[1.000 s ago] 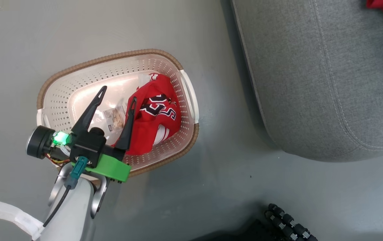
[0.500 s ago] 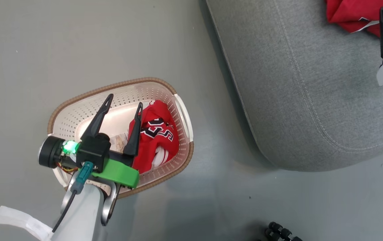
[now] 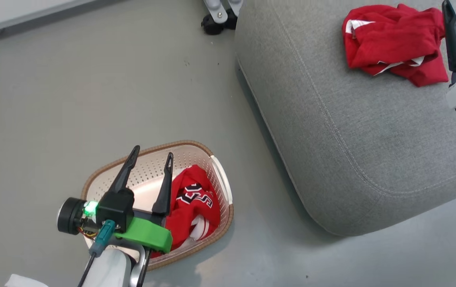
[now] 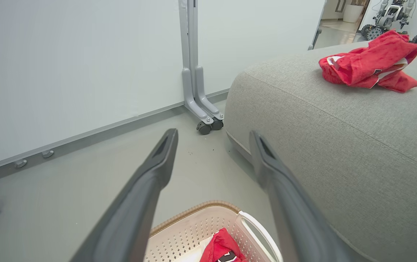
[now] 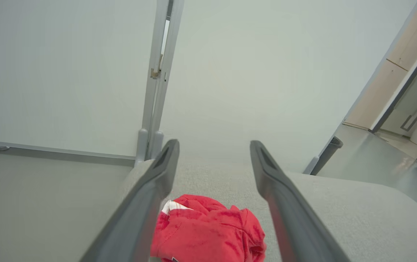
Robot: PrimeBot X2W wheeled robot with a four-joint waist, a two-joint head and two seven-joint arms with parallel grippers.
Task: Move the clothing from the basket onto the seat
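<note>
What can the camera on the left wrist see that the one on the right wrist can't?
Left wrist: the basket with a lettered garment in it, beyond the open left gripper. Right wrist: a beige wall at far right, past the open right gripper. Both: the grey seat with a crumpled garment lying on it, and the white wall panel.

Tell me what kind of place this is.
Probably a robotics lab or test room rather than a home: white partition panels on wheeled feet, a bare grey floor, and other robots in the background.
</note>
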